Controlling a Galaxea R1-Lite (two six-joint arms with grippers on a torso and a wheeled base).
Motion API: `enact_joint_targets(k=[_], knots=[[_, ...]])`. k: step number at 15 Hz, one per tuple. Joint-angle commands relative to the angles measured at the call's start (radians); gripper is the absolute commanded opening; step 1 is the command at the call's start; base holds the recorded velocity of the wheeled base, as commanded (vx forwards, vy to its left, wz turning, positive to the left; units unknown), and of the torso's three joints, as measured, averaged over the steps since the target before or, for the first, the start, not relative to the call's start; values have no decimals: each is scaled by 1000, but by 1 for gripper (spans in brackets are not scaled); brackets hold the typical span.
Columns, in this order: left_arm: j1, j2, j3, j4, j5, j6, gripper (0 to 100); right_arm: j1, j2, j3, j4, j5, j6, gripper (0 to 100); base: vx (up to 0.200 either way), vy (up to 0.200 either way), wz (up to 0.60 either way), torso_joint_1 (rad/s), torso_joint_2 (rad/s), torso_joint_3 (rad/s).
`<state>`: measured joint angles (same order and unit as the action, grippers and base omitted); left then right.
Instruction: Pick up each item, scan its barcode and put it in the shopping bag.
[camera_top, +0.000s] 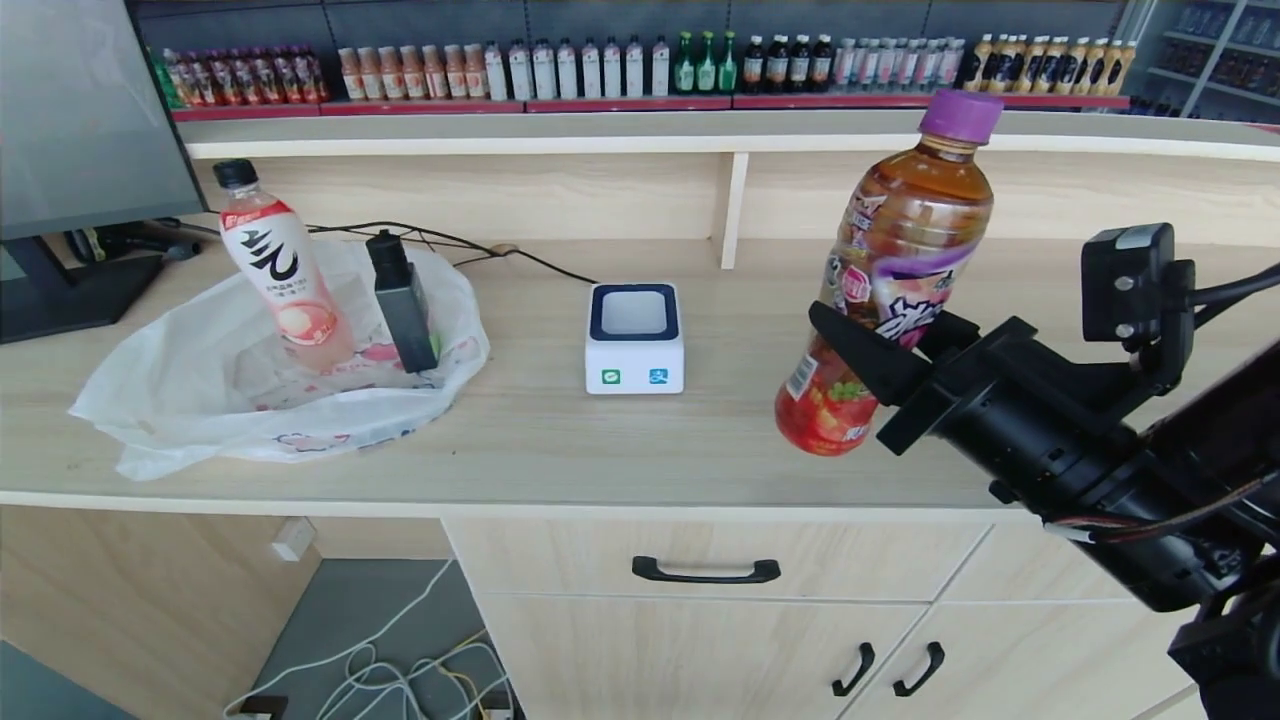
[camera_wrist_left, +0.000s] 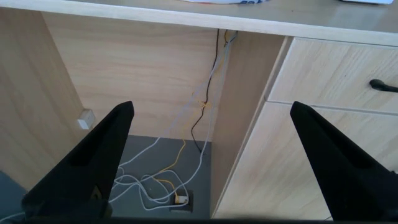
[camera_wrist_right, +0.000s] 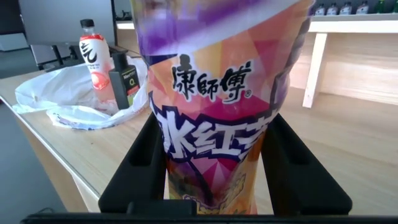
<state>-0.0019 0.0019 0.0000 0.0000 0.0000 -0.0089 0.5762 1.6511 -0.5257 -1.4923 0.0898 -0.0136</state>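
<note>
Rt of scanner (camera_top: 634, 338) — R end effector (camera_top: 886, 328) grips bottle (camera_top: 908, 255).

- Counter (camera_top: 560, 440): light wood top, with a raised ledge along the back.
- Bag (camera_top: 180, 400): white plastic, lies spread open on the left part of the counter.
- Pink bottle (camera_top: 280, 270) and dark bottle (camera_top: 402, 300): both stand upright inside the bag, side by side.
- Scanner (camera_top: 634, 338): small white box, mid-counter, right of the bag and apart from it.
- Monitor stand (camera_top: 70, 290): far left edge.
- Cable (camera_top: 520, 258): black, runs along the back behind the bag.
</note>
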Motion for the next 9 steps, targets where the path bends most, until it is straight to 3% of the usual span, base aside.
enact_joint_targets(k=[1,9], knots=[[0,0,0,0,0,0,100,1,-1,0,0,1,0,0,0,200,0,2,2,7],[0,0,0,0,0,-2,100,-2,-4,-5,0,19,0,0,0,200,0,1,4,4]])
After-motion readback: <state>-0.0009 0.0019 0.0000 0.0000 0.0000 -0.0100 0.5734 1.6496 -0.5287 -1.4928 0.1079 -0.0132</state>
